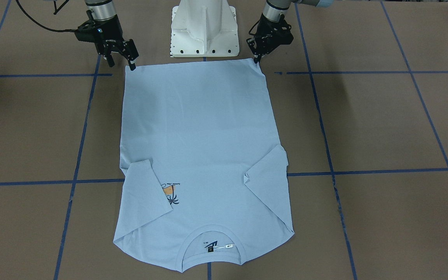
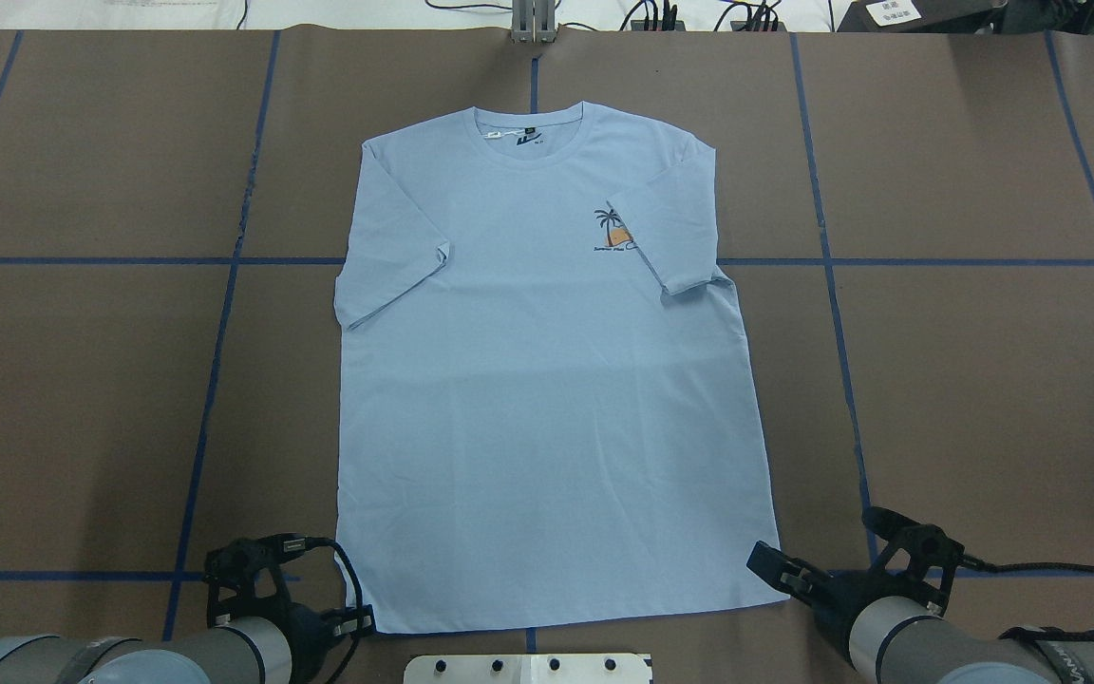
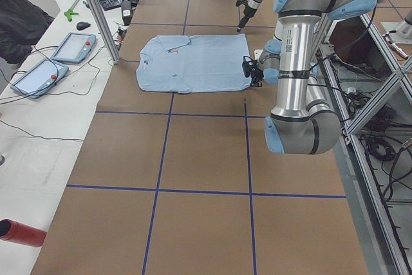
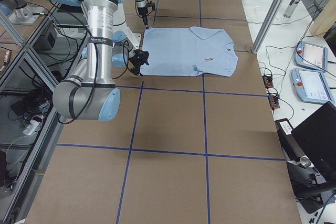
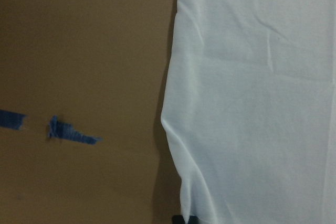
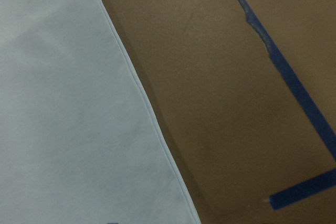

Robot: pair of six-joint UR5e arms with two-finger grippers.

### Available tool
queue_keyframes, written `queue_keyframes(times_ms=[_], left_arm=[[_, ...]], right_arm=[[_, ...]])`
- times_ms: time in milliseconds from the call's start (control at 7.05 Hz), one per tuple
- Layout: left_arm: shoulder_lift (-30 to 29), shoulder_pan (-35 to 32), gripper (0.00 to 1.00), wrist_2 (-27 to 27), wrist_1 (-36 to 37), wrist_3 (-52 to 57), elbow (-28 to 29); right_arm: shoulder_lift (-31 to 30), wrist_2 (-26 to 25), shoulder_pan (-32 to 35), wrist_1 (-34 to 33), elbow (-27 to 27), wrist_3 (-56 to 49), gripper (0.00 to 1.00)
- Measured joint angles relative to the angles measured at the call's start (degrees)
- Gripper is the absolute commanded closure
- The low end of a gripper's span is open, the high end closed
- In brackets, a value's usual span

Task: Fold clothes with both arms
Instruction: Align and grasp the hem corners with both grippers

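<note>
The T-shirt (image 2: 547, 399) lies flat and face up in the middle of the table (image 2: 82, 380). Its collar (image 2: 530, 161) is at 12 o'clock, away from the robot, and its hem (image 2: 556, 622) is at 6 o'clock, just in front of the white pedestal base (image 2: 528, 667). The sleeves at 10 o'clock (image 2: 390, 256) and 2 o'clock (image 2: 666, 237) are both turned in over the body, and the 2 o'clock one partly covers the chest print (image 2: 612, 231).

The step in hand looks like taking hold of the hem for the bottom-to-top fold. The left gripper (image 2: 362, 622) sits on the hem corner at 7 o'clock. Its fingers are clamped on the cloth. The right gripper (image 1: 121, 65) is at the 5 o'clock corner with its fingers apart, hovering just over the corner edge, so it has no grip yet.

The next move probably calls for the right gripper to pinch its corner firmly too, catching front and back layers together. Both grippers would then lift just clear of the table and carry the hem evenly toward 12 o'clock. If one side leads, the fold line would skew and the tucked sleeves could be dragged open
</note>
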Motion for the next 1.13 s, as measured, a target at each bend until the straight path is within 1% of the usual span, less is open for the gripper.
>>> queue_keyframes(times_ms=[142, 284, 851, 1135], left_arm=[[-0.17, 0.03, 1.0, 0.54, 0.0, -0.03, -0.04], [-0.46, 0.03, 1.0, 0.81, 0.0, -0.07, -0.09], [-0.92, 0.04, 1.0, 1.02, 0.0, -0.1, -0.17], [-0.9, 0.0, 1.0, 1.03, 0.0, -0.1, -0.16]], right_arm=[[0.06, -0.59, -1.69, -1.21, -0.2, 2.64, 0.45], [0.2, -0.79, -2.9, -2.68, -0.22, 4.7, 0.58], [0.26, -1.12, -4.0, -4.0, -0.7, 6.08, 0.54], [0.83, -1.13, -4.14, -4.02, -1.13, 6.08, 0.54]])
